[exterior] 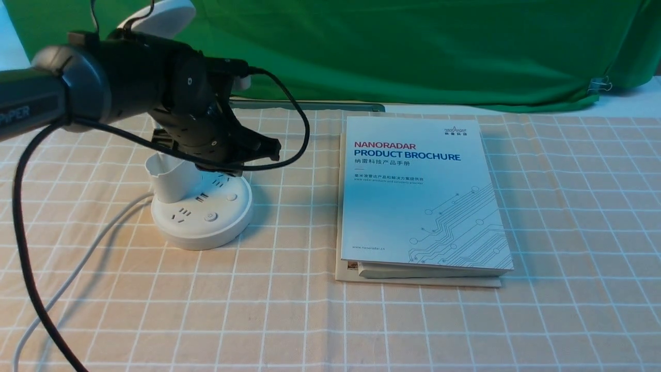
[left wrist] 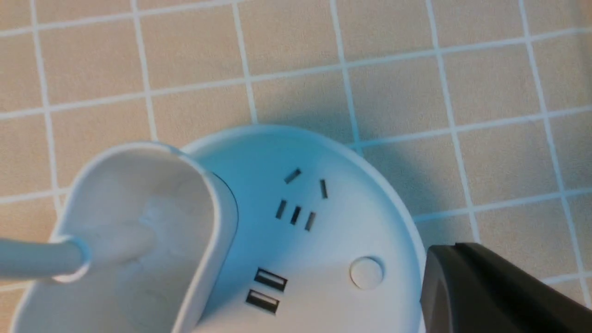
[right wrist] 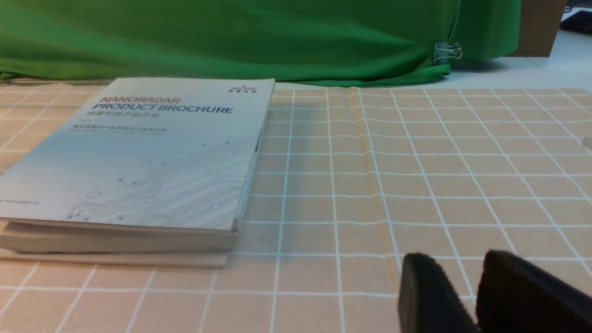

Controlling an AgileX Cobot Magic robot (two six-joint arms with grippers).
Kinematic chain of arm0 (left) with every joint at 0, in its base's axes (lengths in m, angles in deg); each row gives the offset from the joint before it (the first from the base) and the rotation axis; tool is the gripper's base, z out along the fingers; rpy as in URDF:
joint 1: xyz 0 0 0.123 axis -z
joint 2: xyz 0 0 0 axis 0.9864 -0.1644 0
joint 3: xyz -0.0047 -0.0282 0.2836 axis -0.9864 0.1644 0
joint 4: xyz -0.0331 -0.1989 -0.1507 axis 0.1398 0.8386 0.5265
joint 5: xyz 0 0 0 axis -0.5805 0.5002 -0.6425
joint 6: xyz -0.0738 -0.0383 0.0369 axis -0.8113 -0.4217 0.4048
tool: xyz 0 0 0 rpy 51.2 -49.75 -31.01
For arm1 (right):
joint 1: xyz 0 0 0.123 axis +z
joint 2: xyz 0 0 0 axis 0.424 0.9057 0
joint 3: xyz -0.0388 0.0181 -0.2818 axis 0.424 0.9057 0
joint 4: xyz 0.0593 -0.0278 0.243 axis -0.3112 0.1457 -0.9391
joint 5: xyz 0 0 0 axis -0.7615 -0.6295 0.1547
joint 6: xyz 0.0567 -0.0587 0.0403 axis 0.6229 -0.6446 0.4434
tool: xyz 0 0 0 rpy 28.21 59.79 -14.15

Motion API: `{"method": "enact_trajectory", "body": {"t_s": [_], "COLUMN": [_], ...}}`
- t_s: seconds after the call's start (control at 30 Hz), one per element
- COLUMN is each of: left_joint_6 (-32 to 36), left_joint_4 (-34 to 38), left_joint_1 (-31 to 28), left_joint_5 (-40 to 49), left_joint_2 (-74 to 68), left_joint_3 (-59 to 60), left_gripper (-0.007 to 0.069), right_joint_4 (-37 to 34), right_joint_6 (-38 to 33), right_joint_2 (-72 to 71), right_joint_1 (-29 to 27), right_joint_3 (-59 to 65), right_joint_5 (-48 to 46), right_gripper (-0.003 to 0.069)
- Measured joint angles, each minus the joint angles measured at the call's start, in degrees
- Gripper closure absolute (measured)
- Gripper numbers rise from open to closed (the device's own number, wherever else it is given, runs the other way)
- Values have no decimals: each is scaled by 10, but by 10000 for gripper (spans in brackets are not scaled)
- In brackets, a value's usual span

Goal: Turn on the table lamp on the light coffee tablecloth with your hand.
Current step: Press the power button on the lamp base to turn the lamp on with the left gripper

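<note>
Black left end effector (exterior: 261, 150) over table lamp (exterior: 201, 209) base, empty, fingers together.

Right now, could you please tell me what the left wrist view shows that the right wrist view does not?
Only the left wrist view shows the table lamp: its round base with sockets, two USB ports, a round button and the pen cup, with one dark finger of the left tool beside the base.

Only the right wrist view shows the Nanoradar product brochure, the green backdrop and the right tool.

Both show the light coffee tablecloth.
</note>
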Motion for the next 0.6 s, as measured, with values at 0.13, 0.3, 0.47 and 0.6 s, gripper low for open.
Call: {"method": "enact_trajectory", "body": {"t_s": [0.13, 0.3, 0.47, 0.6], "left_joint_6": [-6, -27, -30, -31], "left_joint_4": [-20, -41, -44, -45], "left_joint_1": [0, 0, 0, 0], "left_joint_5": [7, 10, 2, -7], "left_joint_2": [-29, -47, -48, -48], "left_joint_3": [1, 1, 1, 1], "left_gripper": [624, 624, 624, 624], "right_joint_4": [0, 0, 0, 0], "right_joint_6": [0, 0, 0, 0], "right_joint_2": [0, 0, 0, 0], "right_joint_1": [0, 0, 0, 0], "right_joint_3": [0, 0, 0, 0], "right_joint_5": [0, 0, 0, 0], "right_gripper": [421, 421, 421, 421]}}
